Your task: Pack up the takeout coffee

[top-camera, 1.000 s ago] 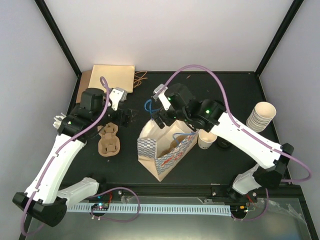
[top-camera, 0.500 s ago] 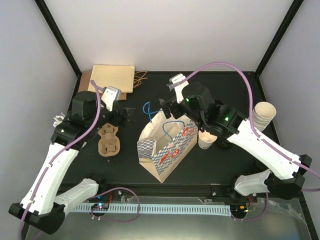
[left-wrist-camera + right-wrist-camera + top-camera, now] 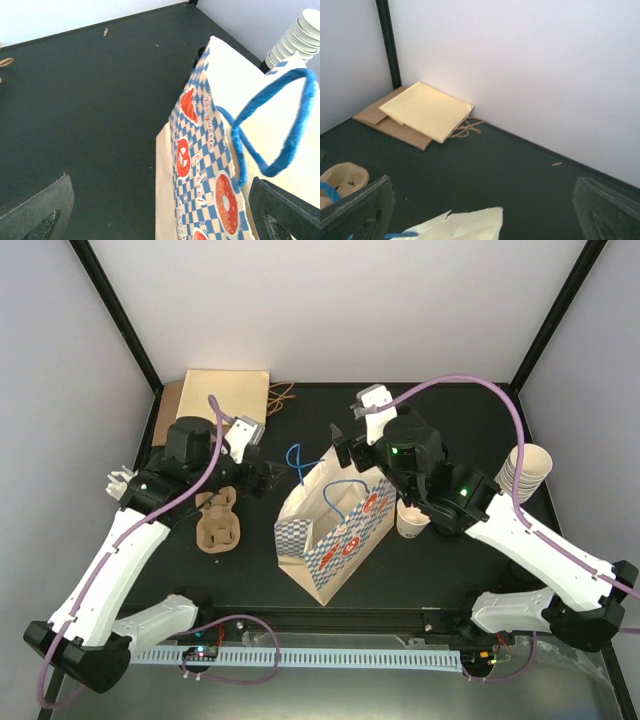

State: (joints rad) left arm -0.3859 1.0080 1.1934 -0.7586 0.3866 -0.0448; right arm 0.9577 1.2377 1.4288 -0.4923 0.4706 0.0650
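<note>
The takeout coffee, a small cream paper cup (image 3: pixel 411 521), stands on the black table just right of the blue-checked paper bag (image 3: pixel 332 530), partly under my right arm. The bag stands upright with its blue handles (image 3: pixel 280 125) raised. My left gripper (image 3: pixel 268 480) hovers open just left of the bag's top, empty, and the bag's checked side (image 3: pixel 205 165) lies beyond its fingers (image 3: pixel 40 212). My right gripper (image 3: pixel 342 453) is open and empty above the bag's far edge (image 3: pixel 470 225), facing the back wall. Neither wrist view shows the cup.
A tall stack of nested cream cups (image 3: pixel 524 473) stands at the right edge. A brown pulp cup carrier (image 3: pixel 218 520) lies left of the bag. Flat tan paper bags (image 3: pixel 222 396) lie in the back left corner. White walls close in the table.
My right gripper has lifted away from the bag's mouth toward the back. My left gripper has moved slightly right toward the bag. The bag's mouth has narrowed.
</note>
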